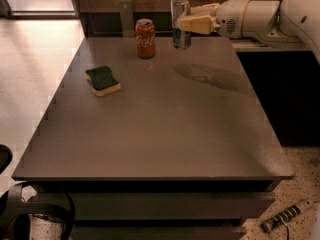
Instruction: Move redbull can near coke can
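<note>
You see the tall slim silver metal redbull can with blue patches (180, 22) upright at the far side of the dark grey tabletop (165, 134), a little right of the middle. The claw (185, 17) comes in from the right, at the end of the white robot arm (260, 18). Its cream-coloured fingers (199, 24) are closed on the can: one lies across the front of the can at about mid height, the other is behind it. So the can sits right at the tip of the claw, gripped from its right side. The base of the can hangs well above the tabletop.

The red-orange coke can with white script (145, 38) stands upright on the tabletop just to the left of the silver can, near it but not touching.

A green and yellow sponge (102, 80) lies flat further left and closer to you, well apart from both cans.

A dark shadow (207, 76) falls on the tabletop below the arm.
</note>
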Controlling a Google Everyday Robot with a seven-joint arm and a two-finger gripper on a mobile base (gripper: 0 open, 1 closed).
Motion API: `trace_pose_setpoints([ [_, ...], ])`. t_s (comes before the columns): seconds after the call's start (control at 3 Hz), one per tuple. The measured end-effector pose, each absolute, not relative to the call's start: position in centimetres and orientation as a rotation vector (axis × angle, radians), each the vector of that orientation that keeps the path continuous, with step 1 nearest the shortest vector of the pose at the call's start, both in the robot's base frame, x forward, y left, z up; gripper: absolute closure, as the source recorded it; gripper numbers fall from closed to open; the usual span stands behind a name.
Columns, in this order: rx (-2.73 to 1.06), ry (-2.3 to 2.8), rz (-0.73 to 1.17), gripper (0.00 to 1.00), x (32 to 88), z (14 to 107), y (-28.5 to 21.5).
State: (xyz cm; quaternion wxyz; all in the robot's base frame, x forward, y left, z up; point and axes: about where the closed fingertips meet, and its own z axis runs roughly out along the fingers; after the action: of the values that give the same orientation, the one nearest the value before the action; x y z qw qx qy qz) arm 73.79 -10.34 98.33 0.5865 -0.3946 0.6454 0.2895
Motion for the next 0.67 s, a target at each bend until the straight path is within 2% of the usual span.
trace_pose_setpoints([
  [0.67, -0.826, 1.487, 0.746, 1.0, 78.6, 92.9, -11.9],
])
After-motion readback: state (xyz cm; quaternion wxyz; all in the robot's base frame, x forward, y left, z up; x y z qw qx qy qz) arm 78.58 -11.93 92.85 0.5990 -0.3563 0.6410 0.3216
